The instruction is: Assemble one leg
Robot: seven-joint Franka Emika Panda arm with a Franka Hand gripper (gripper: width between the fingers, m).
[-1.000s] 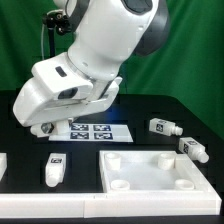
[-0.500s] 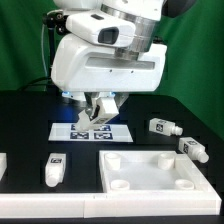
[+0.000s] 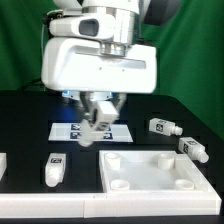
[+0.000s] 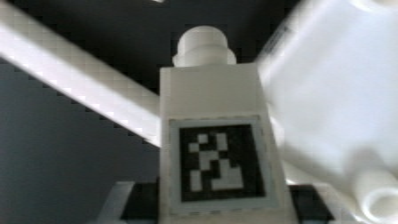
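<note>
Black surface [image 3: 25,125] carries the marker board [image 3: 113,131], lying flat near centre. Large white square panel [image 3: 158,173] with round corner holes lies flat nearer the camera, toward the exterior view's right, apart from the board

Free table [image 3: 82,160] – between loose leg [image 3: 54,171] and panel [image 3: 150,176]

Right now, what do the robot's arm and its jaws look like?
The arm is glossy white, built from bulky housings with rounded corners, with a dark grey band at the upper joint. The jaws are two short prongs under the boxy white end block; the picture is too blurred to settle their colour. I can't make out any labels on the arm.
</note>
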